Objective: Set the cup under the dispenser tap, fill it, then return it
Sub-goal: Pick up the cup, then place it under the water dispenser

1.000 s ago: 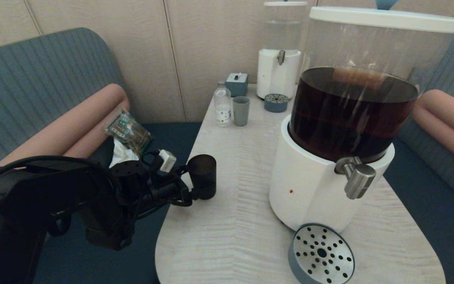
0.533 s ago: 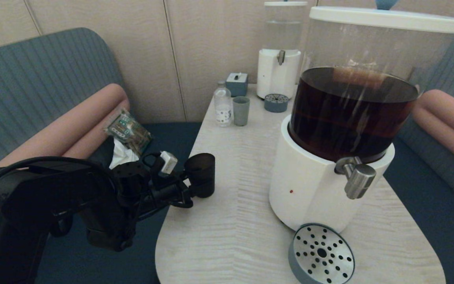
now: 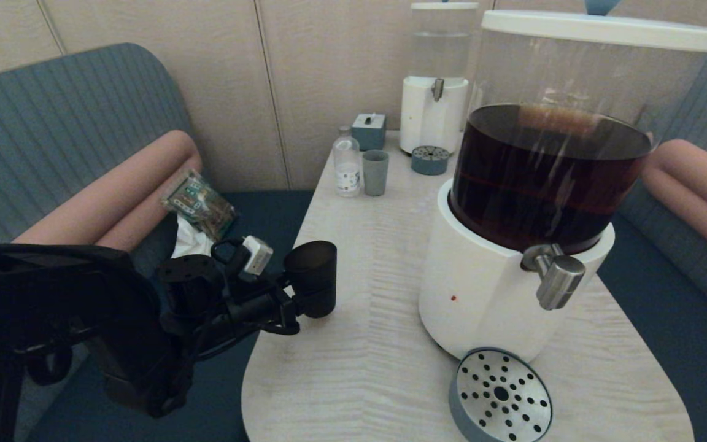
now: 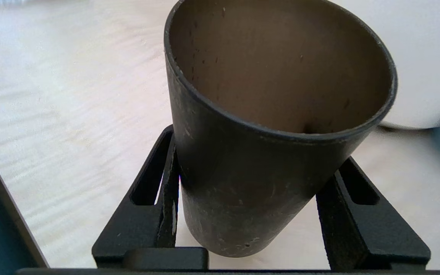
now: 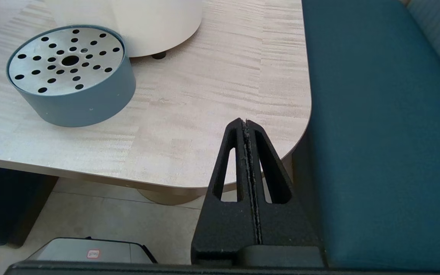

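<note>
The black cup (image 3: 312,279) is at the table's left edge, and my left gripper (image 3: 297,302) is shut on its lower part from the left. In the left wrist view the cup (image 4: 250,191) leans between the two fingers (image 4: 168,179), with a few dark drops showing on its inner wall. The steel dispenser tap (image 3: 557,279) sticks out of the white base of the big brown-liquid dispenser (image 3: 482,288), well to the cup's right. A round perforated drip tray (image 3: 501,394) lies below the tap. My right gripper (image 5: 245,124) is shut and empty off the table's near right corner.
At the table's far end stand a pale grey-green cup (image 3: 375,172), a small bottle (image 3: 347,162), a blue box (image 3: 369,130) and a clear-liquid dispenser (image 3: 433,80) with its small drip tray (image 3: 430,159). Sofas flank the table (image 3: 359,368) on both sides.
My left arm has risen a little and drawn slightly back towards me. The cup stays in its grip and sits a little lower in the head view.
</note>
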